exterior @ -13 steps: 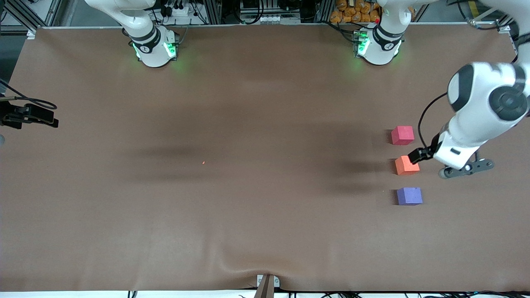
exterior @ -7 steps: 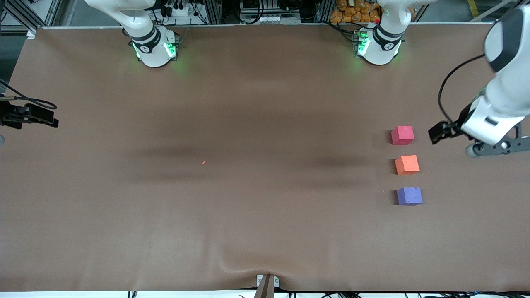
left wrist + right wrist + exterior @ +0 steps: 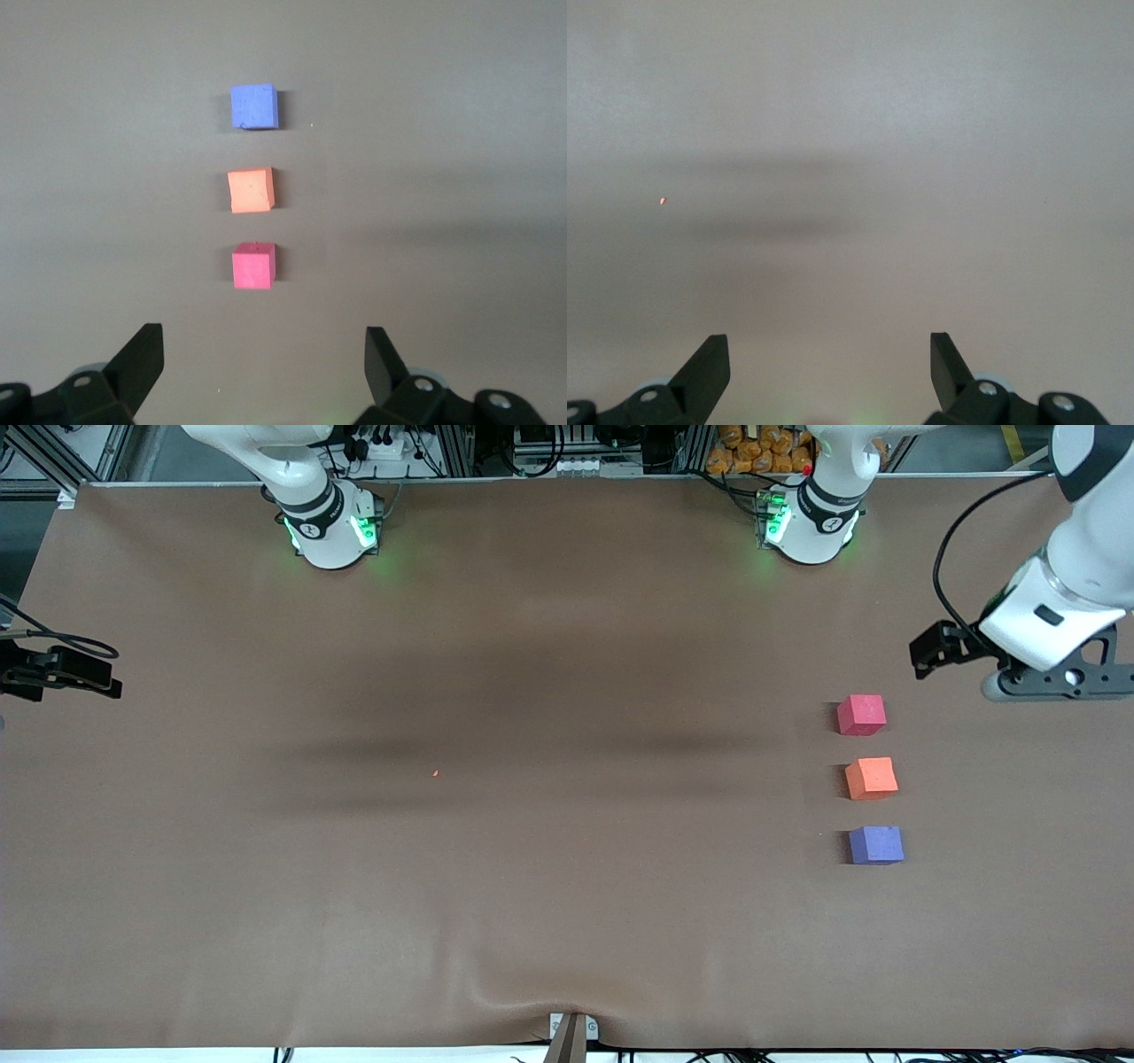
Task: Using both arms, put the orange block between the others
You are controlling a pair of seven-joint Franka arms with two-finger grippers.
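Since a second ago the left gripper [image 3: 263, 354] has drawn up and away from the orange block [image 3: 871, 778], where it hung close beside it, and now hovers over bare bench [image 3: 532, 921] toward the left arm's end, with its fingers [image 3: 142, 359] spread wide and holding nothing. The blocks themselves have not shifted.

The orange block sits on the bench between the red block [image 3: 861, 714] and the purple block [image 3: 876, 844], in one row with small gaps on each side; the red one lies farthest from the front camera and the purple one nearest. The orange block looks turned slightly out of square with its neighbours.

The right gripper [image 3: 830, 354] waits over empty bench at the right arm's end, fingers likewise spread and empty; from the front it seems to be the dark shape at the bench's edge, though that view hardly shows it.

The placing looks done. What remains is to retreat cleanly: lift clear, keep the cable off the row, and avoid sweeping low over the blocks.
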